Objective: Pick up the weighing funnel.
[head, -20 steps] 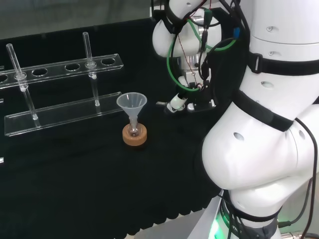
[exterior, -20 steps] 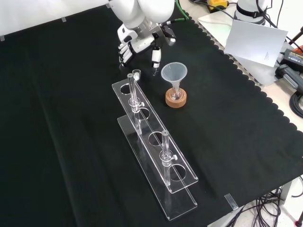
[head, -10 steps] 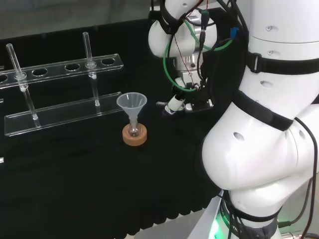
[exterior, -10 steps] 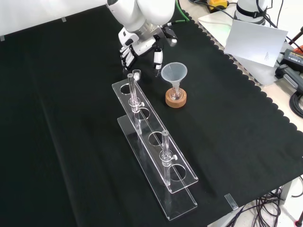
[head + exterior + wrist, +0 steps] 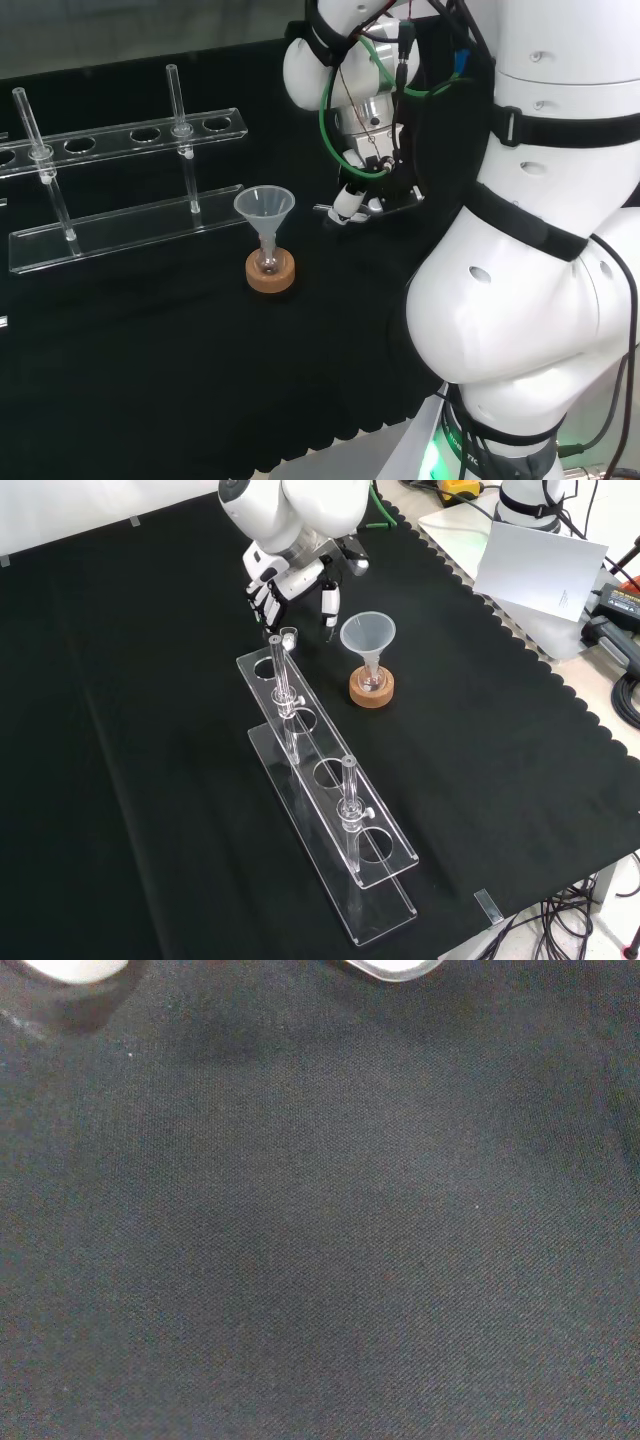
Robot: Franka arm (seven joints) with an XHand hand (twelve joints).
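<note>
The weighing funnel (image 5: 288, 636) is a small clear piece lying on the black cloth by the far end of the tube rack. In the head view its pale stem (image 5: 322, 209) shows just right of the big funnel. My hand (image 5: 285, 580) hangs just above and behind it. The fingers (image 5: 262, 595) point down and are relaxed, the thumb (image 5: 328, 600) stands apart, and nothing is held between them. In the head view the hand (image 5: 350, 198) sits low over the cloth, right beside the small piece. The wrist view has cloth and a blurred white bit of the hand (image 5: 70, 968).
The big funnel (image 5: 367, 635) stands in a small flask on a cork ring (image 5: 372, 689), close to the right of my hand in the front view. A clear tube rack (image 5: 330, 800) with two tubes runs toward the front. A white sheet (image 5: 540, 565) lies off the cloth.
The hand and wrist have shifted a little left in the head view, toward the rack end. The weighing funnel, big funnel and rack have stayed put.
</note>
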